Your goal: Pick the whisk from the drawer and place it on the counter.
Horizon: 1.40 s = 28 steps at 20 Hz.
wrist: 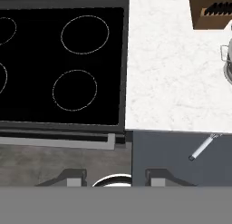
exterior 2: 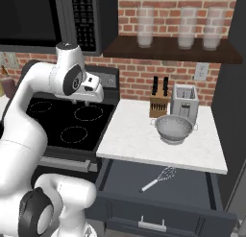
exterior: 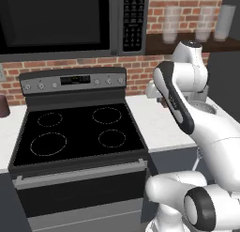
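So the whisk (exterior 2: 158, 178) is just lying flat in the open drawer (exterior 2: 192, 183), under the white tabletop (exterior 2: 139, 135) with the colander (exterior 2: 174, 129) on it. The claw (exterior 2: 81, 101) hangs up high over the stove (exterior 2: 62, 121), empty, fingers spread apart.

A metal colander (exterior 2: 174, 129) sits before a knife block (exterior 2: 159, 104) and toaster (exterior 2: 185, 100), right of the black stovetop (exterior 2: 67, 120).

Arm raised, elbow bent; tool (exterior 2: 85, 102) pointing down (fingers apart).
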### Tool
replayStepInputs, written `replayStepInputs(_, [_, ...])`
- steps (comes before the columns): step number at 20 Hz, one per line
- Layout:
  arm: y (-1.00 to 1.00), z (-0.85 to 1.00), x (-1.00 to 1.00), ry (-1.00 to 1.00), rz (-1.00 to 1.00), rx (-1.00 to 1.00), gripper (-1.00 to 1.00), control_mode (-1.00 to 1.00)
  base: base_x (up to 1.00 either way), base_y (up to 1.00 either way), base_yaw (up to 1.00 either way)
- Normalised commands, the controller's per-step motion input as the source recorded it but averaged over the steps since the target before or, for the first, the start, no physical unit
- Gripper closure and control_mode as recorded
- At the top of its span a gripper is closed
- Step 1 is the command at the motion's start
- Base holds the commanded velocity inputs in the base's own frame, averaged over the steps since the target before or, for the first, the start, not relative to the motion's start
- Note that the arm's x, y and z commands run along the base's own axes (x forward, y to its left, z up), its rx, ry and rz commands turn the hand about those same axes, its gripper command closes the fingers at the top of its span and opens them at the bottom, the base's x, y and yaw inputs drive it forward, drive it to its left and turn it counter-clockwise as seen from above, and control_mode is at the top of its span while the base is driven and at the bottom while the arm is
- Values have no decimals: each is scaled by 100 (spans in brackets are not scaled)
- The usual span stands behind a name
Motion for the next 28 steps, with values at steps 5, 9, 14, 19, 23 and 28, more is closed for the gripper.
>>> replayStepInputs(5, [0,0,-52,0,0,0,-100,-100,0,0,0])
replayStepInputs(9, [0,0,-94,-1,0,-1,-100,-100,0,0,0])
replayStepInputs(14, [0,0,-99,-2,0,0,-100,-100,0,0,0])
replayStepInputs(19, [6,-2,-65,-5,-1,0,-100,100,-8,10,-3])
replayStepInputs(23, [0,0,0,0,0,0,-100,100,-22,97,-48])
replayStepInputs(28, [0,0,0,0,0,0,-100,100,0,87,-68])
